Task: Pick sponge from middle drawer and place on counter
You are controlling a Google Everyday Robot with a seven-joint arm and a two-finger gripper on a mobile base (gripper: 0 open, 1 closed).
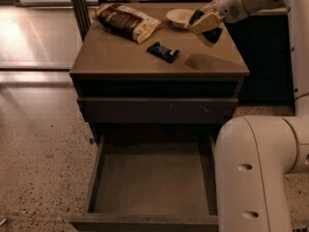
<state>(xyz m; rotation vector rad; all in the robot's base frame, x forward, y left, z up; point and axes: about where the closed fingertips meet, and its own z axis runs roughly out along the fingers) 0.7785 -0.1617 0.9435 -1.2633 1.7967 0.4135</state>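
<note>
Sponge [212, 34] held in pincer [206, 25] abv counter [120, 52].

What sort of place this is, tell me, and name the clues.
Probably an office break area or pantry: a drawer cabinet with a snack bag and bowl on top, standing on a speckled floor. The gripper hovers over the back right of the counter.

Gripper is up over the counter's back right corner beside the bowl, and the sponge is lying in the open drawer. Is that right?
Not quite. The camera view shows the open drawer with a bare floor, no sponge in it. The gripper is over the back right corner of the counter, beside the bowl.
</note>
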